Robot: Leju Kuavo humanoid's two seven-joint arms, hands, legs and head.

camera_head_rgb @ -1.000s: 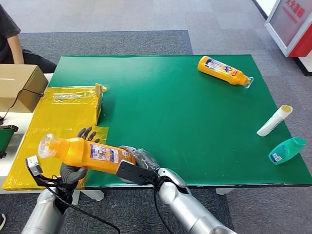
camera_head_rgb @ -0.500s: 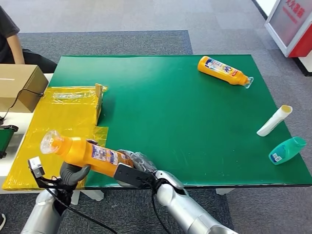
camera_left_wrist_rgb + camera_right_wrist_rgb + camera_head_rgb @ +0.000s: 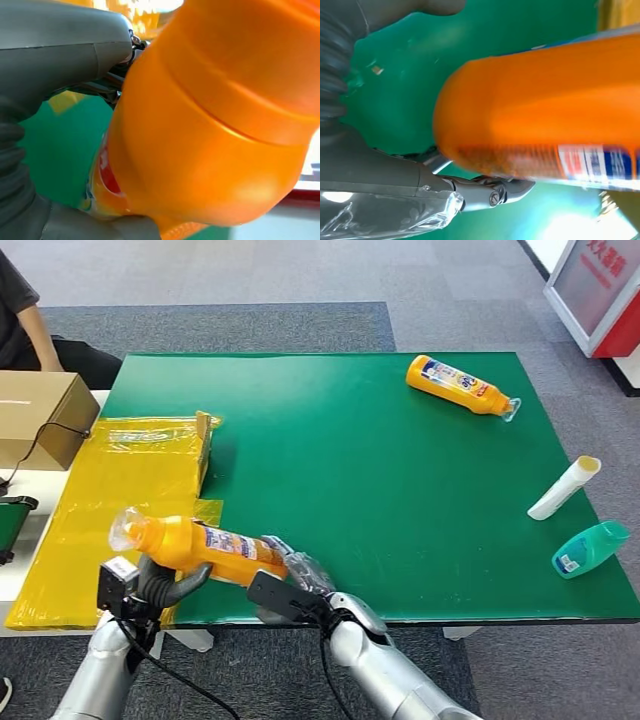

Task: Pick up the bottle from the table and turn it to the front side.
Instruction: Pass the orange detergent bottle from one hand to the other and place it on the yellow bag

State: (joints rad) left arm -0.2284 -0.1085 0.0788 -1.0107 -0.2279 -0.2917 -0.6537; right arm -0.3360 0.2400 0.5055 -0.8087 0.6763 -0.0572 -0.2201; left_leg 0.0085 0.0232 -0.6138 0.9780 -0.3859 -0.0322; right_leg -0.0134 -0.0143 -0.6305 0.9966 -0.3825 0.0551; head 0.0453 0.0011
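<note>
Head view: green table (image 3: 362, 460) on grey carpet; yellow sheet (image 3: 98, 490) over its left end. Left hand at the near edge holds the bottle (image 3: 204, 548), lifted, lying level. Left hand (image 3: 162, 585) wraps the neck end; right hand (image 3: 298, 575) is open by the base. Second orange bottle (image 3: 456, 385), white tube (image 3: 562, 488), teal bottle (image 3: 589, 547) lie well apart, right.

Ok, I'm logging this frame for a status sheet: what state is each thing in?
held orange bottle: off the table, lying sideways, gripped near the neck
left hand: grips bottle near the neck
right hand: open by bottle's base
second orange bottle: lying on green table
white tube: lying flat
teal bottle: lying flat
cardboard box: closed
</note>
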